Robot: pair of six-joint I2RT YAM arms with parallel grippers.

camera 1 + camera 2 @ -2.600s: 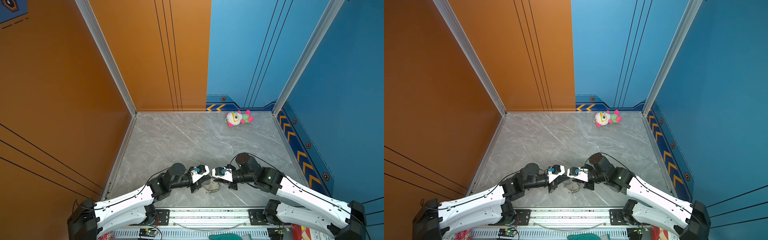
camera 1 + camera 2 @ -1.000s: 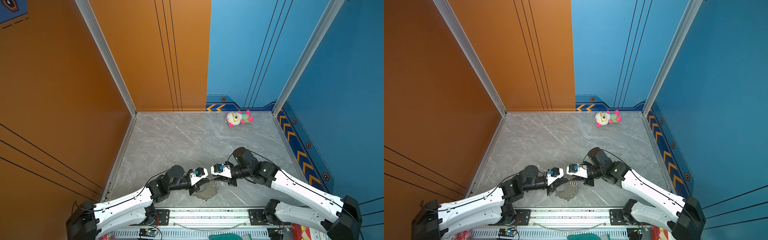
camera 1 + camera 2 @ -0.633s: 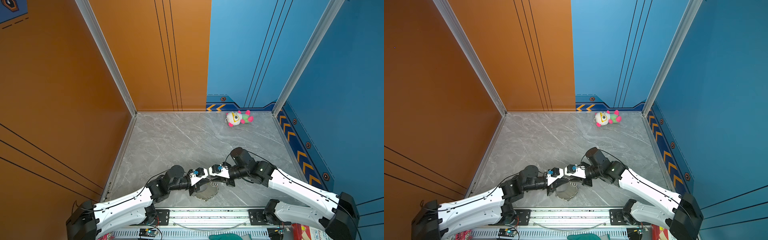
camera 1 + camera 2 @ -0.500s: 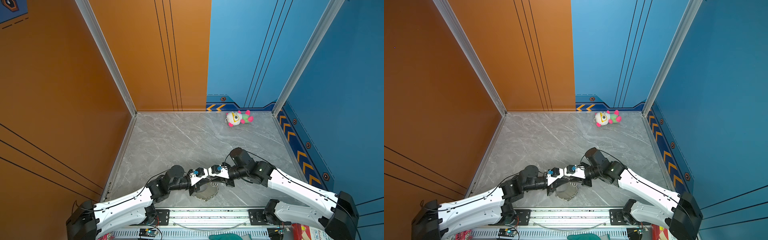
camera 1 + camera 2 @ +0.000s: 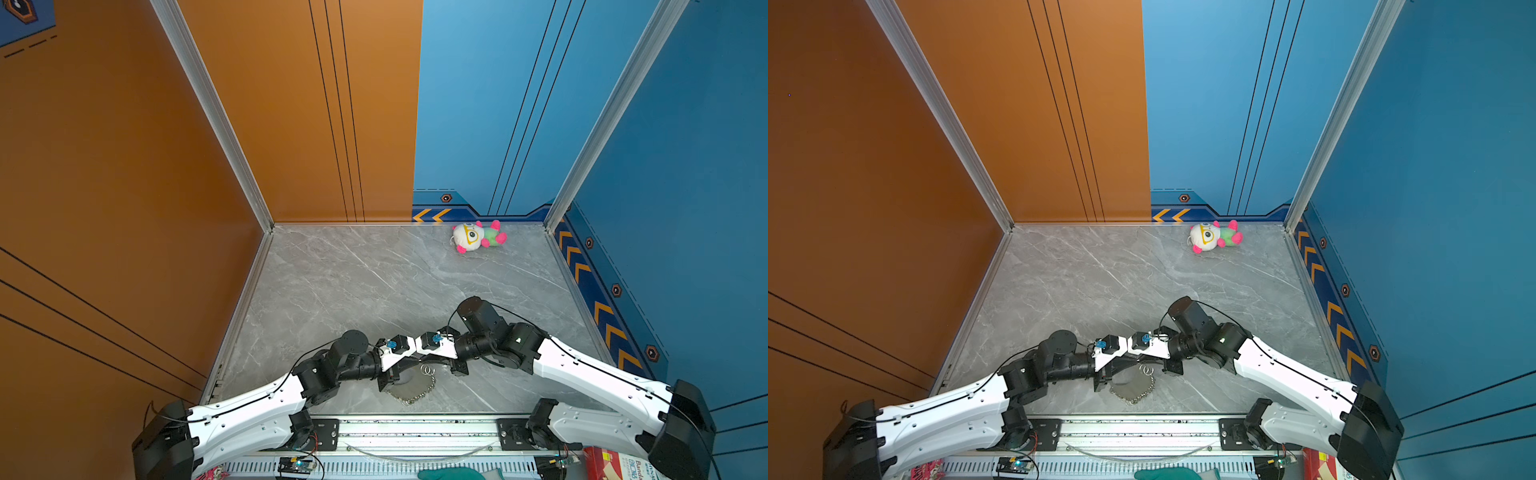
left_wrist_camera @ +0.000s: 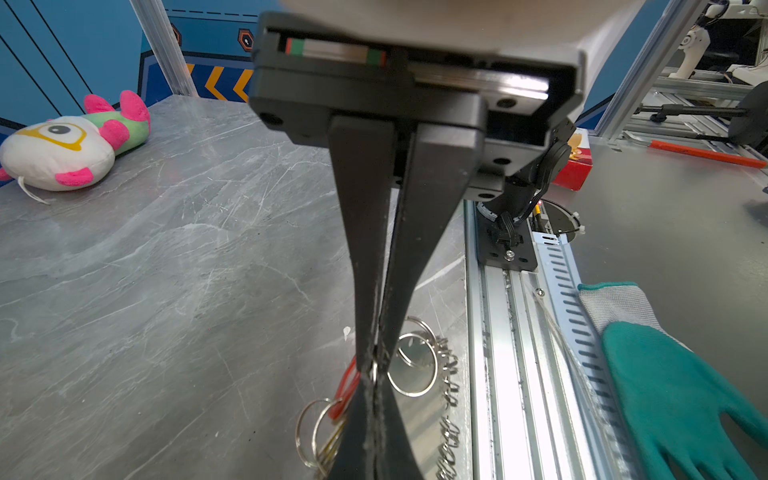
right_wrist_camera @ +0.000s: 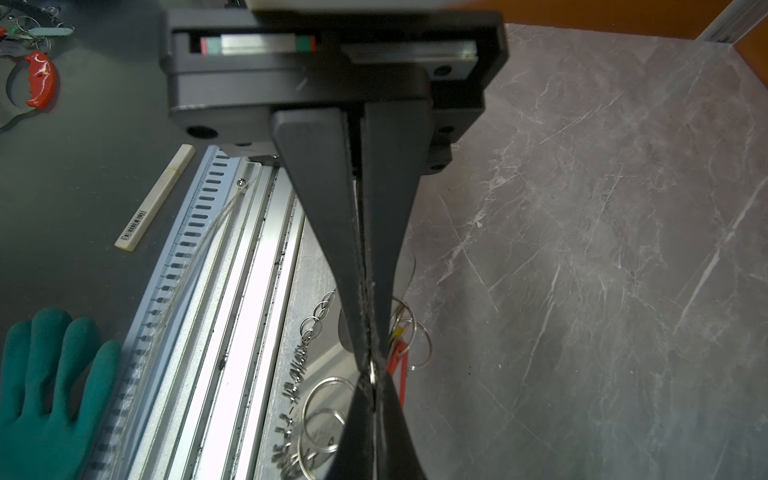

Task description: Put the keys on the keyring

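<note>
The keyring point(image 5: 409, 390) point(image 5: 1131, 388) is a flat grey oval edged with small silver rings, hanging from the grippers above the table, near its front edge. Both grippers meet tip to tip just above it. My left gripper point(image 6: 372, 365) is shut, with a sliver of silver ring pinched at its tips. The right gripper point(image 7: 371, 370) is also shut on that ring from the opposite side. A red-orange key point(image 6: 347, 388) point(image 7: 397, 365) hangs beside the joined tips. The yellow key point(image 7: 397, 331) shows close behind it. Loose silver rings point(image 6: 411, 365) point(image 7: 324, 407) spread around the fingers.
A plush toy point(image 5: 478, 237) point(image 5: 1214, 237) lies at the back right by the blue wall. A metal rail point(image 5: 415, 428) runs along the front edge. Beyond it lie a green glove point(image 6: 665, 395) point(image 7: 45, 395) and a white stick point(image 7: 156, 197).
The right gripper has barely moved, but its jaws have closed. The left gripper has stayed shut and nearly still.
</note>
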